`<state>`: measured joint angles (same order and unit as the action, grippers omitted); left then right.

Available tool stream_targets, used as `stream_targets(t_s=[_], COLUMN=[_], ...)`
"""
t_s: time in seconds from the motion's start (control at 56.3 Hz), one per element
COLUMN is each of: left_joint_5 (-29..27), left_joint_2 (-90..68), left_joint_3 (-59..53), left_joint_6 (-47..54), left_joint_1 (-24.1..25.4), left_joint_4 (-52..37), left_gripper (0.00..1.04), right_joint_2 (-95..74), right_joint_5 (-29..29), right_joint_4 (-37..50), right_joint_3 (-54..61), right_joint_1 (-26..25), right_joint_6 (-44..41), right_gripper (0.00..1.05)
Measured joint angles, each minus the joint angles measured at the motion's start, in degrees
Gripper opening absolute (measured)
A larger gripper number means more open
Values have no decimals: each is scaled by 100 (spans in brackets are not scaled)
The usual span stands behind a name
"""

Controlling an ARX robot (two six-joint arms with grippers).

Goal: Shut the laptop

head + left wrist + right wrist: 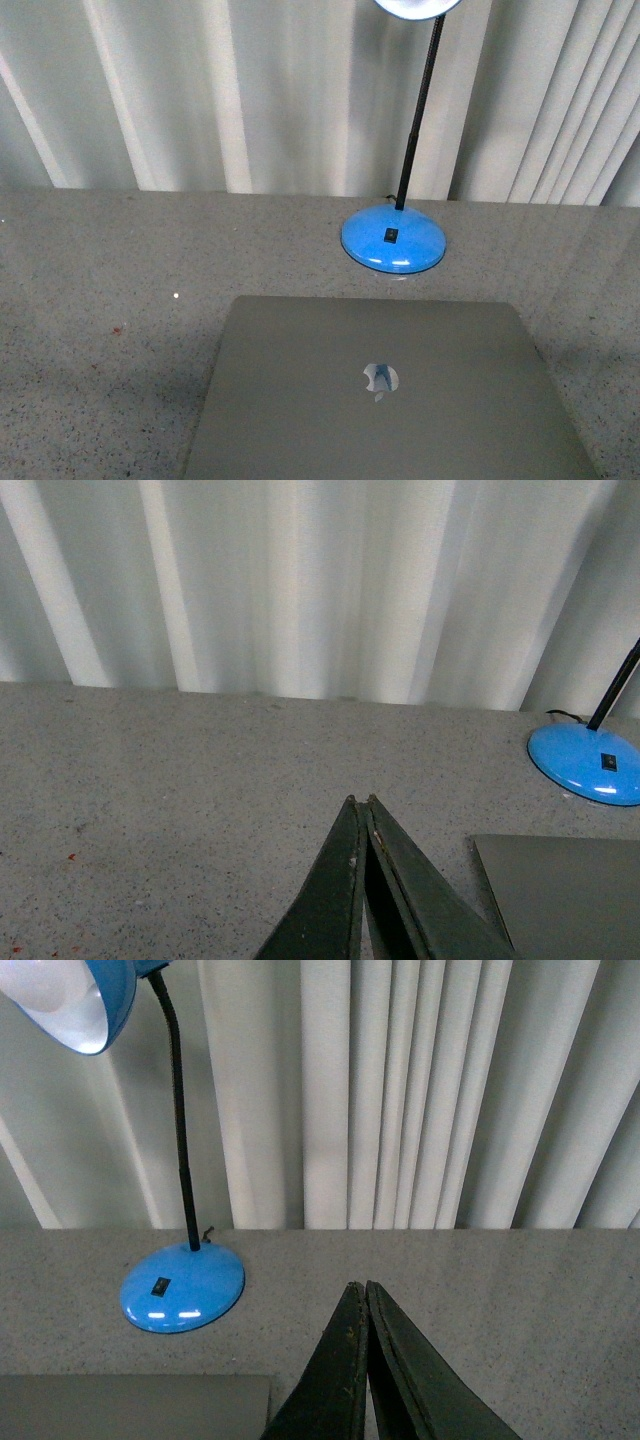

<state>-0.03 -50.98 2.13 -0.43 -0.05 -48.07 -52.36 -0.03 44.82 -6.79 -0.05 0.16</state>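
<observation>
Both pincers, left (360, 805) and right (358, 1288), pressed shut, empty, flanking closed laptop (385, 395).

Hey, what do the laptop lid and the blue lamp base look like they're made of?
The grey-silver laptop lid looks like matte brushed metal, probably aluminium, with an even dull sheen and a mirrored logo. The round blue lamp base looks like glossy plastic or painted metal, judging by its sharp highlights.

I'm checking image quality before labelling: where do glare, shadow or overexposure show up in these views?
Front view: lamp head blown out white, highlights on the lamp base, soft shadow left of the laptop. Right wrist view: bright lamp interior, glints on the base. Left wrist view: even light, no glare.
</observation>
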Motion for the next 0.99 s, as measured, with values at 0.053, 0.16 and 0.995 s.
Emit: stream_targets(t_s=[0.053,0.16,0.995], left_joint_5=[0,0,0], left_joint_2=[212,754,3401], left_joint_3=[-35,-48,-57], left_joint_6=[0,0,0], left_joint_1=[0,0,0], left_joint_4=[164,627,3086], left_gripper=[4,4,4], right_joint_2=[168,599,3141], right_joint_5=[0,0,0], right_joint_4=[-85,-367,-2376], right_joint_3=[74,240,647], right_joint_1=[0,0,0], right_joint_6=[0,0,-2], right_gripper=[3,3,3])
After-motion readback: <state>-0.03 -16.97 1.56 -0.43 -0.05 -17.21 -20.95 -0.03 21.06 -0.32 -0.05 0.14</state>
